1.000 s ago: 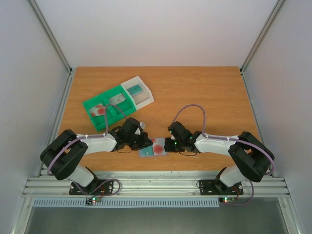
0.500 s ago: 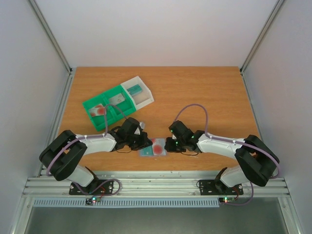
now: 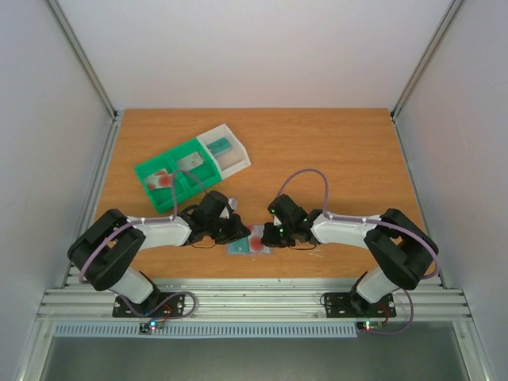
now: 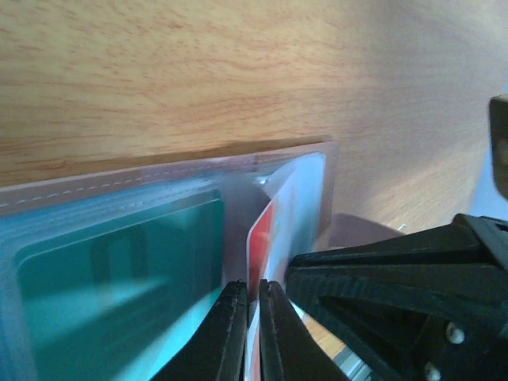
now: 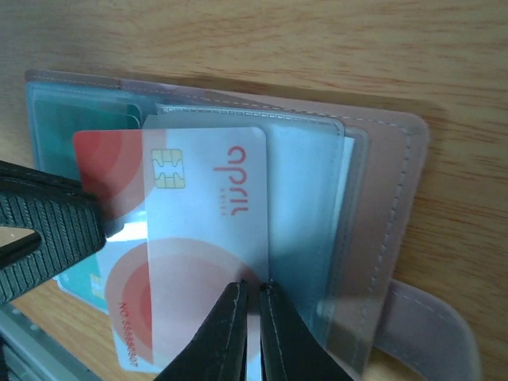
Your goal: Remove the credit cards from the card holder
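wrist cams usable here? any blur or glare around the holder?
Left wrist: soft throughout; teal card and card holder edge blurred, jaws out of focus. Right wrist: sharper; print and chip on the red-and-white card readable, near jaws blurred, faint sheen on the clear sleeve. Top external: evenly lit, no glare, holder tiny and partly hidden between the jaws.

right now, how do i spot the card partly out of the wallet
At the wooden table's near edge, midway along, lies a pale pink bi-fold card holder. The pale plastic card partly out of it alone shows a gold chip and red "april" lettering.
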Tool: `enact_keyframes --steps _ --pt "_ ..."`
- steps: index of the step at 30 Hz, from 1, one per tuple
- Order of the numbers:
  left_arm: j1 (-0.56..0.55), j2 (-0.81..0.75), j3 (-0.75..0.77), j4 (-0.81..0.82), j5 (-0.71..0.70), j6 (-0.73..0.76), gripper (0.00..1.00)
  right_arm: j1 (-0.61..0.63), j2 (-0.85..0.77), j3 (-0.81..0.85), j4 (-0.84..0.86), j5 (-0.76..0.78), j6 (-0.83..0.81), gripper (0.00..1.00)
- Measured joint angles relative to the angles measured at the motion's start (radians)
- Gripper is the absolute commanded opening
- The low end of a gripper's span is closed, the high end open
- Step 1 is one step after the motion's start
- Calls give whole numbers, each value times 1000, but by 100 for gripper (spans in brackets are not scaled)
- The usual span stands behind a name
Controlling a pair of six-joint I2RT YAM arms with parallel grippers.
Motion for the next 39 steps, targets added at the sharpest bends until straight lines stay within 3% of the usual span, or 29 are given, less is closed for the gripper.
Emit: enact_keyframes --steps 5,8,17,39 --pt "1 28 14 53 16 -27 13 0 18 -3 41 -21 15 6" --pt "2 34 14 68 15 -37 1 0 18 -10 56 -25 20 6" --pt "3 25 14 57 -9 -40 0 -6 17 -28 92 -26 25 6" --pt "0 -245 8 -160 -211 8 0 -29 -15 -72 140 -55 43 10"
